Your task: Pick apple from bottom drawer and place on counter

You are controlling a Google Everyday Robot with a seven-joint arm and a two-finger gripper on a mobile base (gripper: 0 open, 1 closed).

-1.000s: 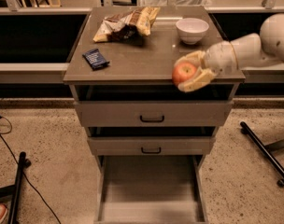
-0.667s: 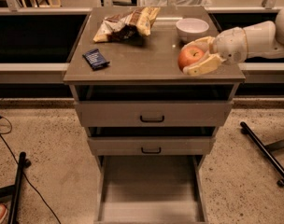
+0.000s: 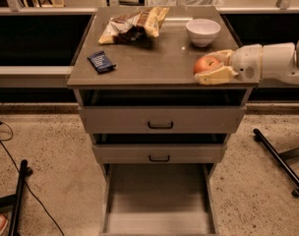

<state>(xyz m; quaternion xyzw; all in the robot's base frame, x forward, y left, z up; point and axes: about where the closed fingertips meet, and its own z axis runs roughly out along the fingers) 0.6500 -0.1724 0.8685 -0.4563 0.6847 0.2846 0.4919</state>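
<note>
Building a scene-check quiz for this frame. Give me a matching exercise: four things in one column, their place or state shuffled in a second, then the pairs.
Things:
1. small round red apple
2. white round bowl
3. flat dark blue packet
4. grey-brown bottom drawer

Places or states:
A. pulled open, lowest of three
B. front left of the grey-brown counter
C. held in the pale two-finger hand, at the counter's front right edge
D. back right of the counter

Pairs: 1-C, 2-D, 3-B, 4-A.
</note>
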